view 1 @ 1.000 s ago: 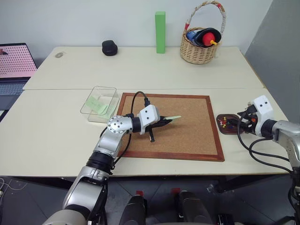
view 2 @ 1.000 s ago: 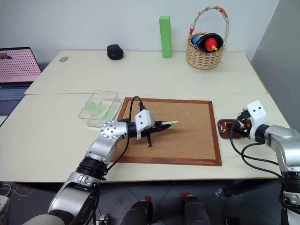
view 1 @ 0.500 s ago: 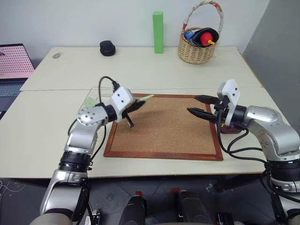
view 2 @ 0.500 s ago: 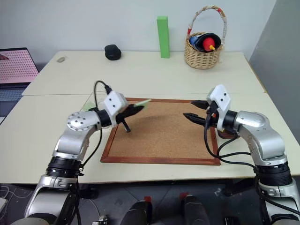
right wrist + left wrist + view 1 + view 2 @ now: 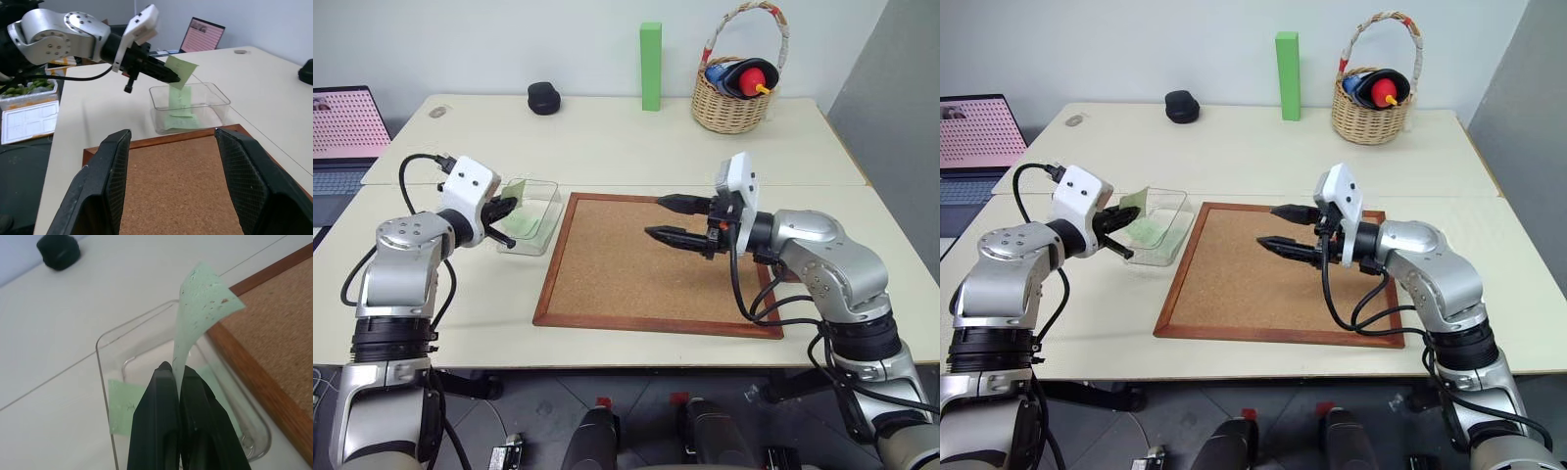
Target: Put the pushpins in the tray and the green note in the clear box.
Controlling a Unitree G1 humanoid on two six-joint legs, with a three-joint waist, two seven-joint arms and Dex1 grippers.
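From the head views you see the left gripper point(image 5: 1126, 217) raised over the near edge of the clear box point(image 5: 1172, 240), its fingers clamped on the green note point(image 5: 203, 308), while the right gripper point(image 5: 668, 219) hangs over the cork board point(image 5: 636, 284) beside the box with its two fingers spread and nothing between them. Your left wrist view adds that the note stands up from the fingertips, curling above the box, and that other green slips point(image 5: 122, 399) already lie on the box floor. Your right wrist view looks across the board at the box, with the note hanging just over its rim.
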